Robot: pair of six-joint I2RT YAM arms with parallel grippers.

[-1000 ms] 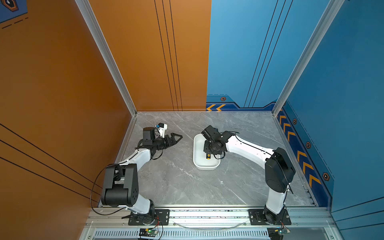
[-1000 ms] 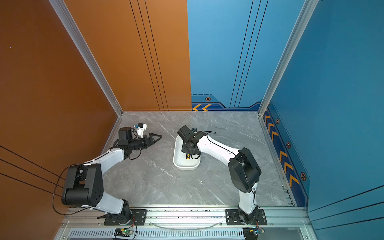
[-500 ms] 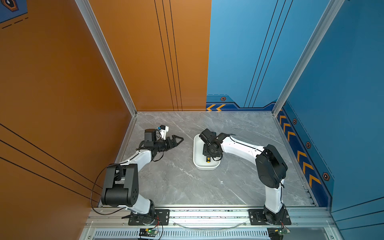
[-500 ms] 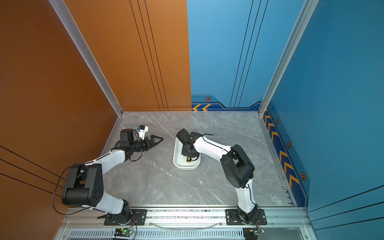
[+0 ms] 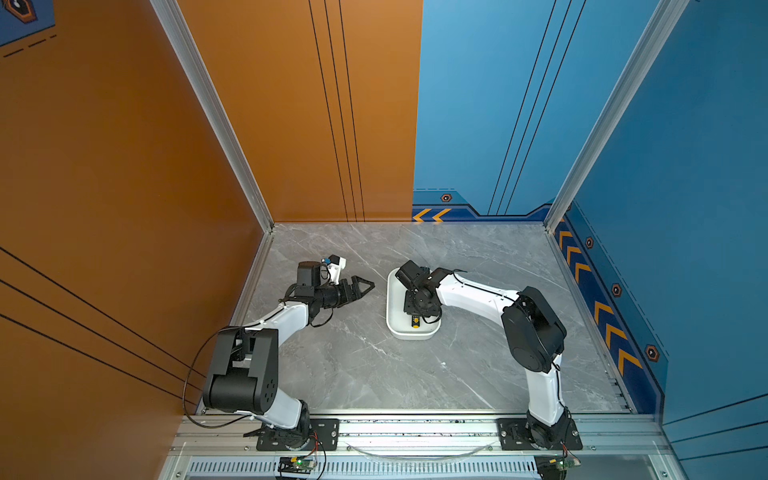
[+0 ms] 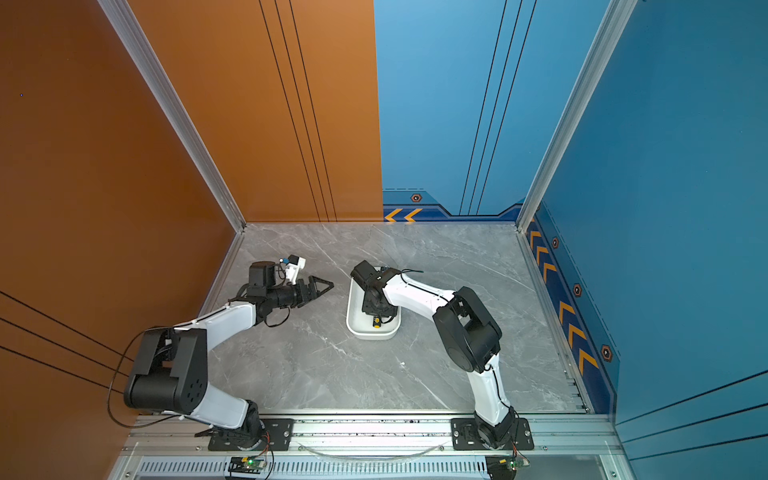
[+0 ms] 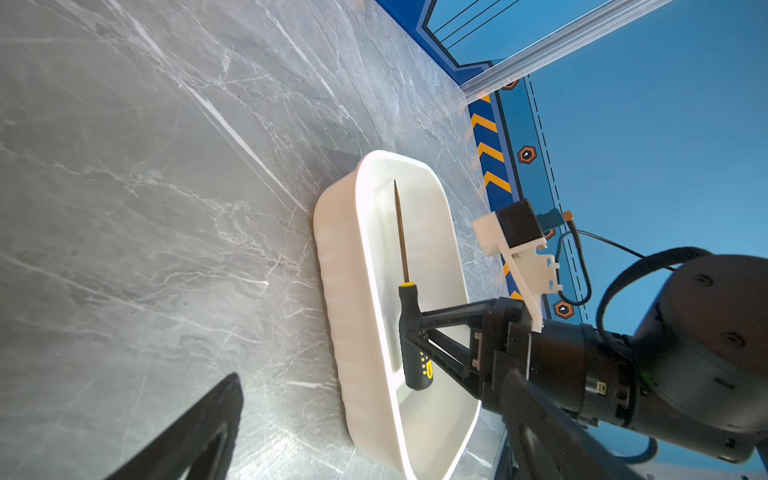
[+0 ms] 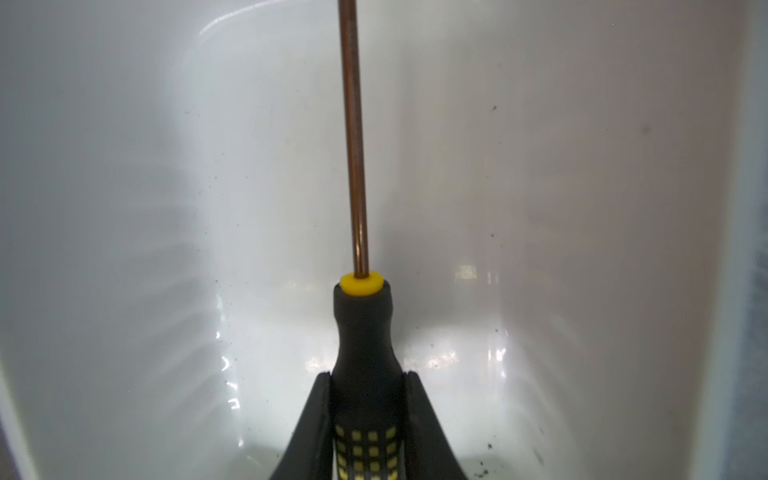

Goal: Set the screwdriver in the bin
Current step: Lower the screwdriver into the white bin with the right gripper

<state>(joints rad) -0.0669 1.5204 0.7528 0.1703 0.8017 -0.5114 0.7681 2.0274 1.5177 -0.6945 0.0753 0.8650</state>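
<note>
Bottom of both top views: the left arm base (image 5: pixel 286 432) and right arm base (image 5: pixel 540 432) are being shown bolted to a metal rail (image 5: pixel 415 428) at the edge of the grey marble table (image 5: pixel 374 374).

Just below frame centre, the bin (image 5: pixel 390 320) is being seen flat on the table, with its long side running up the frame. The screwdriver (image 5: pixel 414 322) is being held inside the bin's outline. Only its yellow butt end is being shown at the bin's lower end in both top views; the rest is being covered by the right wrist.

The right gripper (image 8: pixel 368 376) is being shown clamped narrow on the black handle, with both fingers (image 8: pixel 316 415) pressed against its sides in the right wrist view. In the left wrist view the screwdriver is being seen lying along the bin's length, shaft tip pointing at the bin's upper end in the frame. Contact with the bin floor cannot be told.

Left of the bin and well apart from it, the left gripper (image 5: pixel 371 285) is being shown pointed toward the bin, holding nothing. Its fingers (image 7: pixel 208 424) are being seen spread wide near the bottom edge of the left wrist view.

The upper part of the top views is being filled by an orange wall (image 5: pixel 291 104) and a blue wall (image 5: pixel 478 104).
</note>
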